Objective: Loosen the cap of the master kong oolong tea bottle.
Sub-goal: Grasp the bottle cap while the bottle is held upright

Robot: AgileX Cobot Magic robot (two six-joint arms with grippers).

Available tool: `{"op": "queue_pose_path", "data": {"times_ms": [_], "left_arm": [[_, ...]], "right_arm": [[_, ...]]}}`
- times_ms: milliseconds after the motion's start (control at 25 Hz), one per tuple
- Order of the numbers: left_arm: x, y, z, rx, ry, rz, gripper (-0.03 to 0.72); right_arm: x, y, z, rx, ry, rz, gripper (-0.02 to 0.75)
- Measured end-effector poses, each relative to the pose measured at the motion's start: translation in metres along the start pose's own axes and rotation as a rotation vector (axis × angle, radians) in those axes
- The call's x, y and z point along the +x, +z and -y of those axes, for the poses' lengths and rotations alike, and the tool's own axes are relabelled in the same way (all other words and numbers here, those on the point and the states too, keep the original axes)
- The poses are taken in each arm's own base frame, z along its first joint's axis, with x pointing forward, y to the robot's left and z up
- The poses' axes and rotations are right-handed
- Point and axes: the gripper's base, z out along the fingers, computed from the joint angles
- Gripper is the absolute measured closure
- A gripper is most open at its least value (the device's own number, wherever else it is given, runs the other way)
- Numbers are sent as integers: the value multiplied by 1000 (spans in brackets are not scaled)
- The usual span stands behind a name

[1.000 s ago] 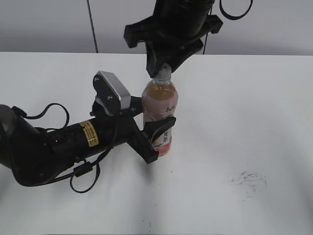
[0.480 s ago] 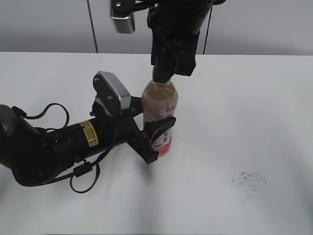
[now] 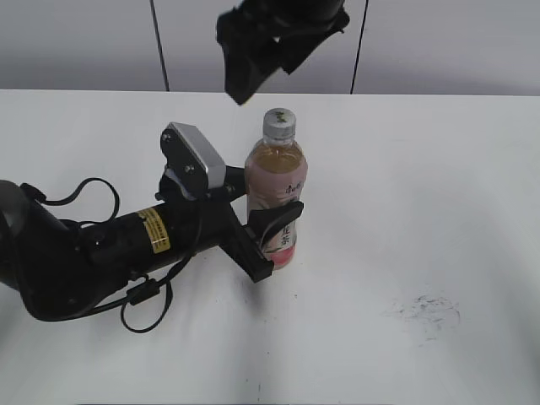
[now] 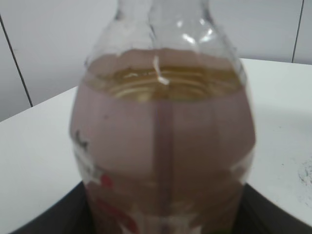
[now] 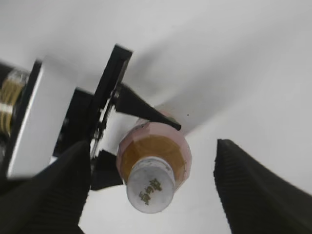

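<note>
While left pincer (image 3: 270, 240) clamps bottle (image 3: 277, 190), exterior and right-wrist cams show cap (image 5: 150, 189) top.

- The exterior view looks down at a slant across the white table (image 3: 439, 211), taking in both arms and the upright master kong oolong tea bottle (image 3: 276, 198).
- The left wrist view sits level and very close, the bottle's (image 4: 163, 141) shoulder filling it.
- The right wrist view looks almost straight down from above onto the cap (image 5: 150, 190), between the right claw's (image 5: 151, 192) fingers (image 5: 253, 190).
- All three share the bottle.
</note>
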Motion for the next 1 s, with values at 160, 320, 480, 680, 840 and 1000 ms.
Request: {"op": "queue_pose_path", "data": {"times_ms": [160,320,480,680,840,1000], "left_arm": [[0,0,0,0,0,0,303],[0,0,0,0,-1,0,303],[0,0,0,0,-1,0,303],[0,0,0,0,-1,0,303],[0,0,0,0,-2,0,303],[0,0,0,0,-3,0,303]], "right_arm": [[-5,-13,6,76,362,38,199],[-3,-8,2,26,487,26,206],[12,11,0,18,528,-58,206],[19,21,-2,10,540,-101,217],[19,21,-2,10,518,-101,415],[19,21,-2,-1,321,-100,468]]}}
